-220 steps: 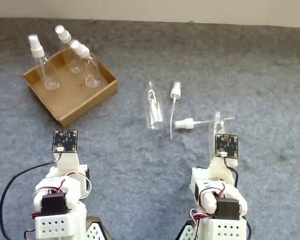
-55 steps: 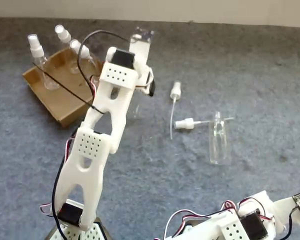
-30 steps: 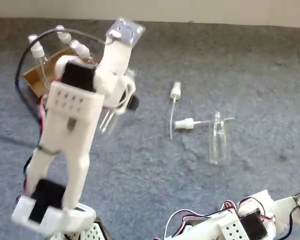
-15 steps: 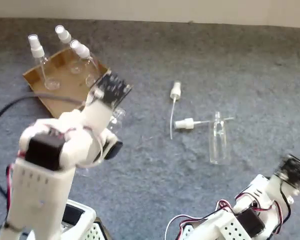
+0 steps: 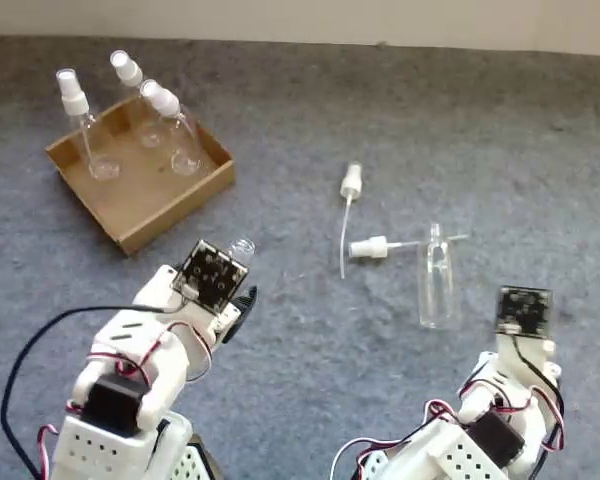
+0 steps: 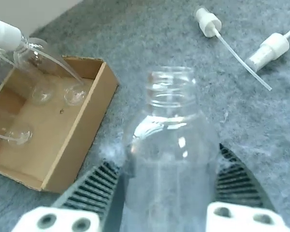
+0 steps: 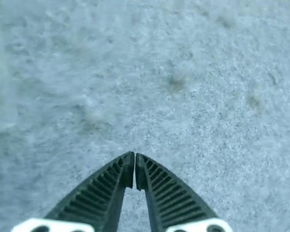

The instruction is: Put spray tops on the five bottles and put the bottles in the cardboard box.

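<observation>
Cardboard box (image 5: 180,208) near held bottle (image 6: 170,159); grey carpet (image 5: 480,120).

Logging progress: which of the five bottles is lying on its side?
The uncapped bottle on the carpet, next to a loose spray top. Three capped bottles stand in the cardboard box; the left gripper holds the other uncapped bottle.

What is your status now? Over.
Left hand shut on uncapped bottle. Right hand shut, empty. Two spray tops, second bottle lie on carpet. Nothing in the way.
</observation>
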Controlling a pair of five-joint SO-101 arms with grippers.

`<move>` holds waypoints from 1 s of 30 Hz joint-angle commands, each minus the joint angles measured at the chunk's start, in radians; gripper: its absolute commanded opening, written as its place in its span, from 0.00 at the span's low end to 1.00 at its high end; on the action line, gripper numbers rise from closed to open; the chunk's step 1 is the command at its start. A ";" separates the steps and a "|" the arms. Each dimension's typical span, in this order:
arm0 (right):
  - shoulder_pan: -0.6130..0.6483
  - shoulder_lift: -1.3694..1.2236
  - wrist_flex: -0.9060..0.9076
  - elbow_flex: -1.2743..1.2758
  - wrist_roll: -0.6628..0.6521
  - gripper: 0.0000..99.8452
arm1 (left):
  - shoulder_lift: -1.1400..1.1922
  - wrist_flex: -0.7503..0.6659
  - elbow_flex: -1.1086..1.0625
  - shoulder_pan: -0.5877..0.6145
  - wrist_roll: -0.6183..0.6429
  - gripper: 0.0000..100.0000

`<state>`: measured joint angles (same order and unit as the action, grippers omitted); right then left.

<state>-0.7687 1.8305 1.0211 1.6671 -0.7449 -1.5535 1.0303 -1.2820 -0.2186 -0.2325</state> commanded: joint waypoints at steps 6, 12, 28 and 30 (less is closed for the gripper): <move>0.110 0.007 0.266 -0.061 -0.034 0.01 | -0.259 -0.091 -0.177 -0.005 0.006 0.11; 0.182 0.007 0.415 -0.275 -0.034 0.01 | -0.274 -0.144 -0.239 0.001 0.293 0.11; 0.286 0.005 0.417 -0.326 -0.032 0.01 | -0.274 -0.345 -0.412 -0.004 0.328 0.11; 0.306 0.005 0.417 -0.326 -0.032 0.01 | -0.274 -0.342 -0.412 -0.004 0.328 0.11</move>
<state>-0.4987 1.8351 1.4354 1.4032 -0.7664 -1.8098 0.7112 -1.6747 -0.2186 0.0821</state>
